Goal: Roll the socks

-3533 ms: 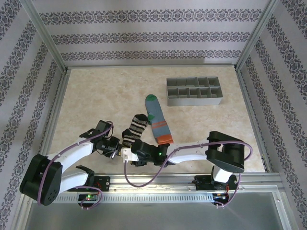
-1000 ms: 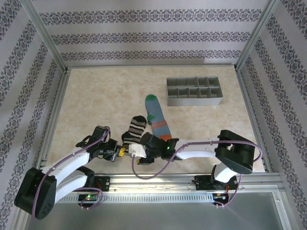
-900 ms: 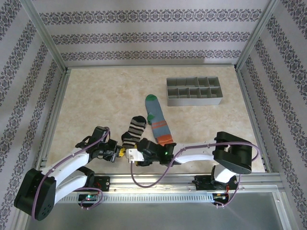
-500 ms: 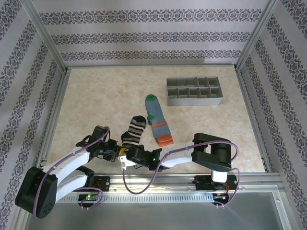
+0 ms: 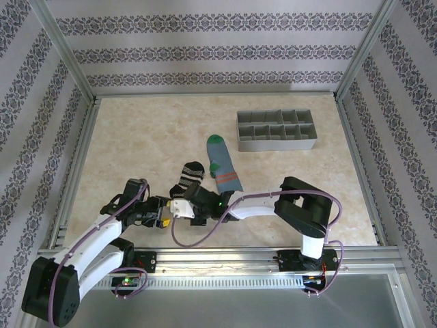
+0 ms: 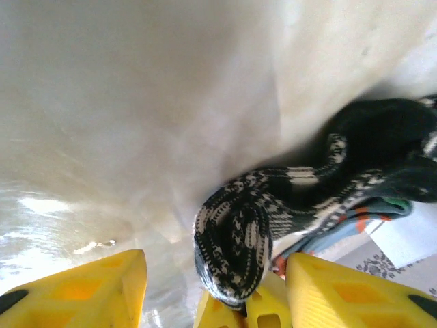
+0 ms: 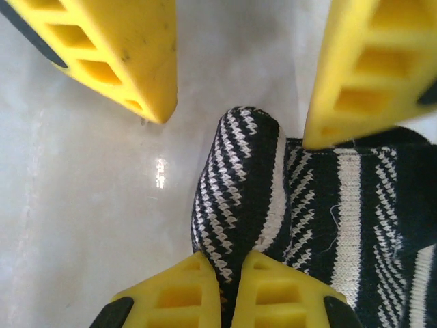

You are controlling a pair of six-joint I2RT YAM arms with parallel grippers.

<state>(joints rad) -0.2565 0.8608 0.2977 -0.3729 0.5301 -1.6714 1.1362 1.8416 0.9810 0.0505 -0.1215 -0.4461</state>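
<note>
The black sock with beige stripes [image 5: 189, 176] lies near the table's front, its near end rolled into a tight coil [image 6: 235, 249]. My right gripper [image 5: 179, 205] is shut on that coil, both yellow fingertips pinching the rolled fold [image 7: 235, 266]. My left gripper [image 5: 162, 213] stands open around the same coil [image 6: 217, 266], one finger on each side with gaps between finger and cloth. The grey-blue sock with the green toe [image 5: 224, 167] lies flat just right of the black one. Its near end is hidden under my right arm.
A grey compartmented tray [image 5: 276, 145] stands at the back right. The aluminium frame rail [image 5: 225, 254] runs along the near edge, close in front of both grippers. Patterned walls close off the left, back and right.
My left gripper has opened and let go of the black sock. My right gripper has closed on the rolled end. The black sock now looks shorter, its roll farther up the table.
</note>
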